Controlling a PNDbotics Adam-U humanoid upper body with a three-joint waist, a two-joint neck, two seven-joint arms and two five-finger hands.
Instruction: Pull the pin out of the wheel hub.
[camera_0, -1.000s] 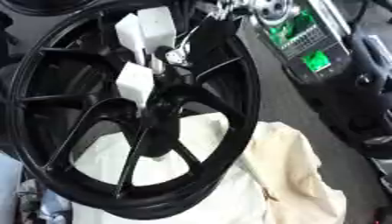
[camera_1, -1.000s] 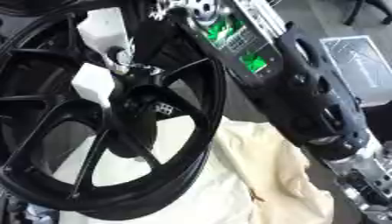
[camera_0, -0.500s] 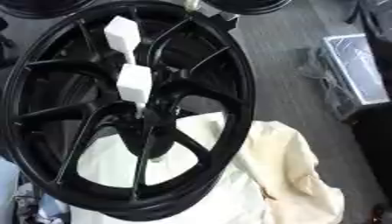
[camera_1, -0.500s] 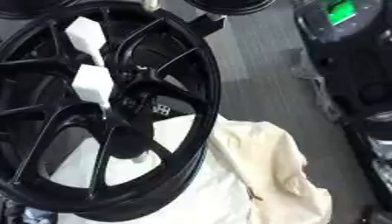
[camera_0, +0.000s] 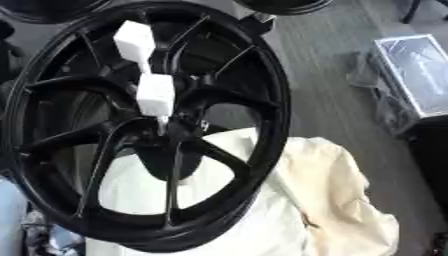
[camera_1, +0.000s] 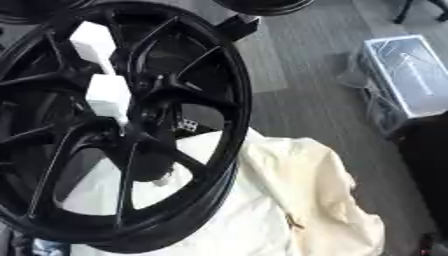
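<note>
A large black spoked wheel (camera_0: 262, 100) stands tilted and fills the left of both views. Its hub (camera_0: 171, 145) sits low in the middle of the spokes. A white block (camera_0: 156, 95) on a thin pin (camera_0: 162, 125) stands in the hub area. A second white block (camera_0: 134, 39) sits higher up, beside a spoke. Neither of my hands shows in either view.
A cream cloth (camera_0: 332, 200) lies under and to the right of the wheel. A clear plastic box (camera_0: 416, 70) rests on the grey floor at the right. Another black wheel (camera_0: 280, 5) shows at the top edge. Something dark (camera_0: 433, 150) stands at the right edge.
My right arm, which filled the upper right a second ago, has drawn back out of view. The white blocks stay on the wheel. The camera has shifted a little.
</note>
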